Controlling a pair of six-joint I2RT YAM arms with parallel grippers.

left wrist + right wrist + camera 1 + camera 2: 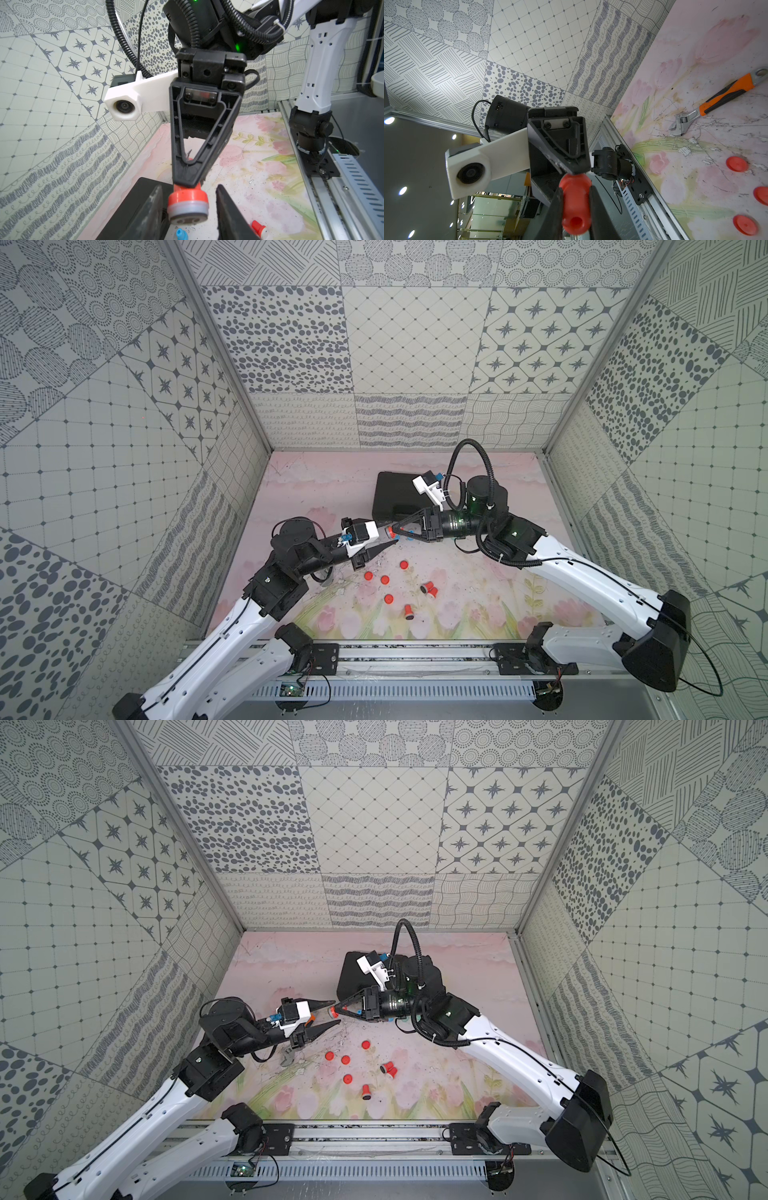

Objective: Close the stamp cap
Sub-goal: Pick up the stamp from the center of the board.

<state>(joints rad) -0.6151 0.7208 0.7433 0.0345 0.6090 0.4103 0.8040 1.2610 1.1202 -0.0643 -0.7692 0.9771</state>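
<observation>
Your right gripper (575,193) is clamped tight on the red handle of the stamp (188,199). It holds the stamp in the air with the wide end turned toward your left gripper (189,186). The left one stands partly open and grasps nothing. Its fingers (149,209) flank the stamp's wide end, one on each side, with a gap on both. The pale ring (187,209) under the red flange looks like the cap, sitting square on the end. I can't tell whether it is pressed fully home.

Grip firmly with the right so the stamp cannot twist. Check the seam all round before you draw the left gripper away. If one side stands proud, lay a left finger flat against the end and push straight along the handle's line. An angled push may cock the cap or pop it off. Back out along that same line so no finger catches the rim.

Just beyond the meeting fingertips, partly under the right gripper's wrist, lies a black case (390,493). It is shut, so its contents are hidden. Nearer than the grippers, loose red discs (384,580) and spare stamps (409,611) lie on the table, outside any container.
</observation>
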